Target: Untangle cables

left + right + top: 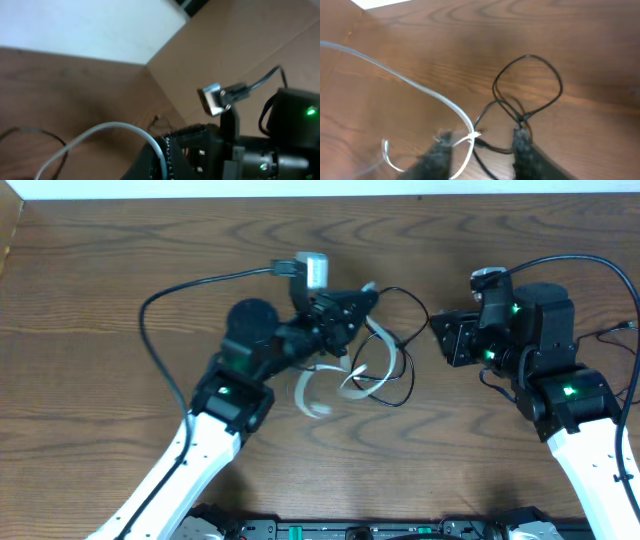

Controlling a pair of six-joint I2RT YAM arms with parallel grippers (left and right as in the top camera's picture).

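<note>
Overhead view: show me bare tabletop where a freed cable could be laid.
Bare wood: the front middle of the table between the left arm and right arm, and the far left beyond the thick arm cable. Crowded: the centre, where the white cable and black cable loop between the left gripper and right gripper.

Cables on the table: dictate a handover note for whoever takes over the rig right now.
Left gripper: appears shut on the white cable, lifting part of it off the table.
Right gripper: open, low over the spot where the cables cross, holding nothing.
Black cable: lying looped on the table, crossed with the white one.
Done: nothing separated yet.
Left: pull the two cables apart and lay them down separately.
</note>
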